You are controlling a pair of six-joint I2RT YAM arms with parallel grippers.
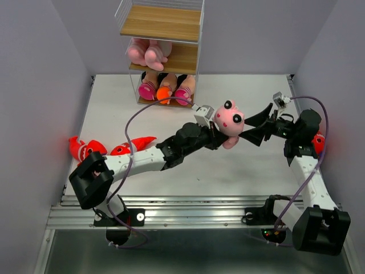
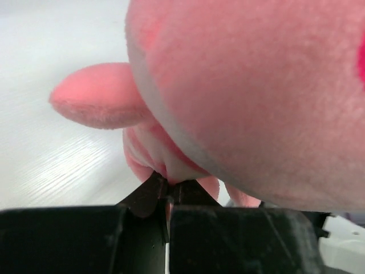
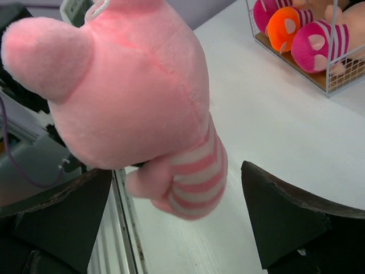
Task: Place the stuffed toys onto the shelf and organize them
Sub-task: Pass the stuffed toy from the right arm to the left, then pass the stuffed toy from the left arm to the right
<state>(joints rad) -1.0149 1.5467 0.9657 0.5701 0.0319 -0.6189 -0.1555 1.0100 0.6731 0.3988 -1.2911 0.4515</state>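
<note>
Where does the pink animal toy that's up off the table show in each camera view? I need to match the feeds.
Top external: the pink animal toy is right of centre, between the two arms' ends, facing the camera.
Left wrist: the toy fills the upper right, pinched at the bottom by the left claw.
Right wrist: the toy is at upper left, back view, striped body hanging.
Shared landmark: the white table beneath it.

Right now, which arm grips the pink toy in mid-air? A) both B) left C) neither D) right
B: the jaws of the left arm are pinched shut on the pink toy; the jaws of the right arm stand wide open either side of it.
</note>
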